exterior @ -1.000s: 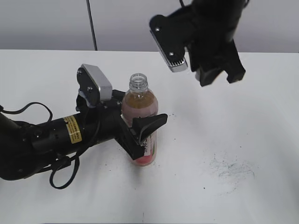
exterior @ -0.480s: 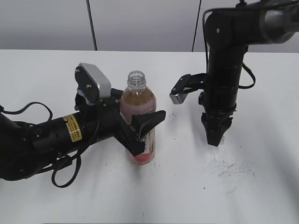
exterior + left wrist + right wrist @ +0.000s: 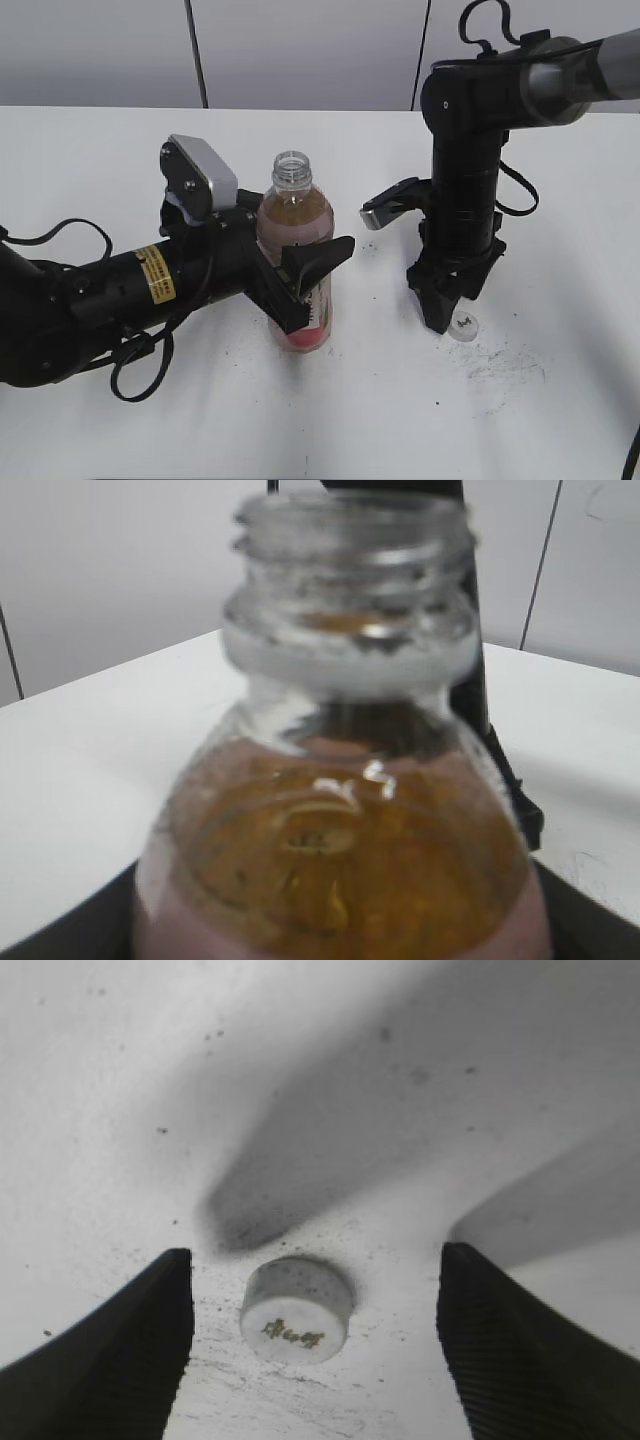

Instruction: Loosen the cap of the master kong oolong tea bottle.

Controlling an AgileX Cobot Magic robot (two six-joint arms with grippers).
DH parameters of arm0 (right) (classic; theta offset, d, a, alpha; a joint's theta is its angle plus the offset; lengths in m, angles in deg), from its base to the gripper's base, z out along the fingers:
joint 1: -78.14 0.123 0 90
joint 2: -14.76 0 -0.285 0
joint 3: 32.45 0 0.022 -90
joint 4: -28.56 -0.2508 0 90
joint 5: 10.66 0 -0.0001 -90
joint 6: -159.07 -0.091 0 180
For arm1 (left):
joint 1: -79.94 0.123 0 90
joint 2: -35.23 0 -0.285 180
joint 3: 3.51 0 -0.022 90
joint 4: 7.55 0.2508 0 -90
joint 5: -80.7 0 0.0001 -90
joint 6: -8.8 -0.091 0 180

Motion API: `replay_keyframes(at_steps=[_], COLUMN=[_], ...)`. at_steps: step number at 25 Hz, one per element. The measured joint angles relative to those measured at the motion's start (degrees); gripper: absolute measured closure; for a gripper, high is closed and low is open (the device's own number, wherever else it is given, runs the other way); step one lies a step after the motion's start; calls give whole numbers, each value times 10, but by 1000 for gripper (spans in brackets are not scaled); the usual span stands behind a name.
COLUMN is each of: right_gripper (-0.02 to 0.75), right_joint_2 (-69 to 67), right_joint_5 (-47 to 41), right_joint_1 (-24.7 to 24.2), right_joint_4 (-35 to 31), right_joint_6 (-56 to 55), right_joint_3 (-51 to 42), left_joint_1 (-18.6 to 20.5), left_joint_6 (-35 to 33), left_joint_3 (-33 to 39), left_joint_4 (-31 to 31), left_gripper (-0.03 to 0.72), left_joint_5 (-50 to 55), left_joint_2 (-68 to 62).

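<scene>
The left gripper [image 3: 300, 285] is pinching the bottle [image 3: 297, 260]. The right gripper [image 3: 315, 1350], spread wide, is hanging over the cap [image 3: 297, 1309] lying on the speckled white table [image 3: 560, 420].

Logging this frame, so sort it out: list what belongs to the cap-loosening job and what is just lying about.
Part of the job:
- master kong oolong tea bottle, neck open, held by left gripper
- cap, off, lying on the table between the spread fingers of the right gripper

Lying about:
- dark specks on the table
</scene>
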Motion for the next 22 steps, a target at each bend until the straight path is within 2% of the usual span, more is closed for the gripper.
replay_keyframes(at_steps=[6,11,22], right_gripper=[172,172,172], right_joint_2=[13,13,13], right_joint_5=[-6,-25,-27], right_joint_1=[0,0,0], right_joint_4=[0,-15,-37], right_joint_6=[-58,-62,-63], right_joint_3=[53,89,97], left_joint_1=[0,0,0], left_joint_6=[0,0,0], left_joint_3=[0,0,0], left_joint_4=[1,0,-2], left_gripper=[243,199,177], left_joint_5=[0,-5,-6], left_joint_2=[0,0,40])
